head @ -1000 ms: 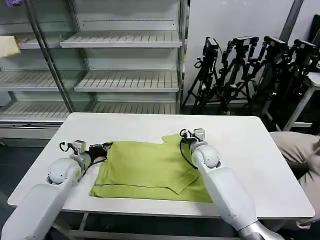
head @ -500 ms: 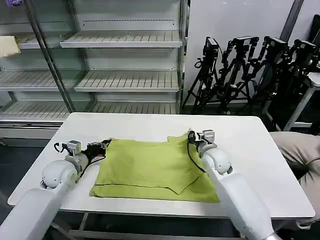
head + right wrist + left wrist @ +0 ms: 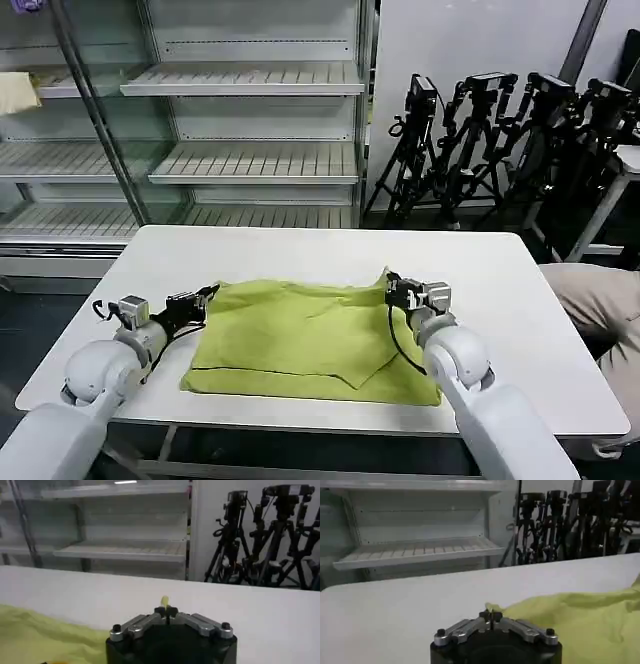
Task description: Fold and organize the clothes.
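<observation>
Left tool (image 3: 208, 294) and right tool (image 3: 392, 284) pinch opposite T-shirt (image 3: 300, 335) corners.

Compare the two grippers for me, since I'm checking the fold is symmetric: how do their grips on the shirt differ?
The left gripper pinches a broad corner of the T-shirt at its left far edge; the right gripper pinches only a small tip at the right far edge. The left sits slightly nearer the robot. Both are shut on cloth, raised over the table.

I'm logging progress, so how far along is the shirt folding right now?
Early stage. Done: one sleeve side of the T-shirt looks folded over the body. In hand: the left gripper and right gripper are each shut on a far corner. Left: the remaining folds; it lies mostly spread on the table.
</observation>
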`<action>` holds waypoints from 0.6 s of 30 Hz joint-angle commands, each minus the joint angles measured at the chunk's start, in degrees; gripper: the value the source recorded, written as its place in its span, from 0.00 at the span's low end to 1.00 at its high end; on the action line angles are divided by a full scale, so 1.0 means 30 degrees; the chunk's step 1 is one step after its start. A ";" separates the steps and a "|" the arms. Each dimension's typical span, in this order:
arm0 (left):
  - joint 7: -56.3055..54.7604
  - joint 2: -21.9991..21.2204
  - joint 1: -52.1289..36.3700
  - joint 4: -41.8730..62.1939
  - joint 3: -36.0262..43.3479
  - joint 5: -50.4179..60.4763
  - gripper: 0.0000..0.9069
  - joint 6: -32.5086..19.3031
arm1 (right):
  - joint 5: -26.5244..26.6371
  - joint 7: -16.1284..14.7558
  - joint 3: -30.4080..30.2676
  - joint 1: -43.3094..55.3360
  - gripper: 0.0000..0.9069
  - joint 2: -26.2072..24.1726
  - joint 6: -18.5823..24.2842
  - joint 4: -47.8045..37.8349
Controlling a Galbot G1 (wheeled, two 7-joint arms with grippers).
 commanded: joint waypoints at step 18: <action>0.0117 -0.0831 0.6522 -0.3901 -0.3967 0.0704 0.02 -0.0700 | -0.1872 -0.0345 0.1144 -0.5663 0.00 -0.1595 0.0288 0.5135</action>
